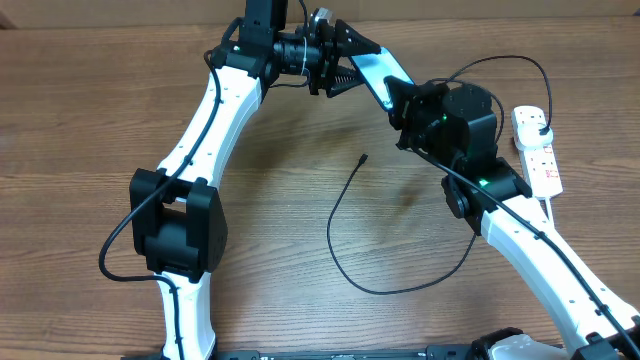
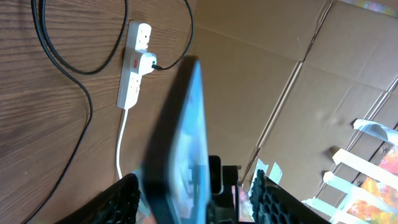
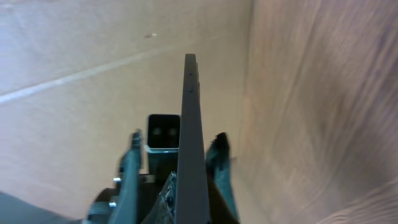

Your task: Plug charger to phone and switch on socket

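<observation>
The phone [image 1: 372, 68], its blue screen lit, is held up off the table at the back, between my two grippers. My right gripper [image 1: 404, 104] is shut on its right end; in the right wrist view the phone [image 3: 190, 112] stands edge-on between the fingers [image 3: 219, 163] of that gripper [image 3: 177, 180]. My left gripper [image 1: 345, 55] is open around its left end. The left wrist view shows the blurred phone [image 2: 186, 137] close to one finger [image 2: 118, 200], with a gap to the other. The charger's tip [image 1: 362, 158] lies loose on the table; its cable [image 1: 340, 250] loops round to the socket [image 1: 538, 152].
The white socket [image 2: 134, 68] with the white plug in it lies at the right edge, and its white cord [image 2: 121, 146] trails off it. The black cable [image 2: 68, 62] curves beside it. A cardboard wall [image 2: 280, 74] stands behind the table.
</observation>
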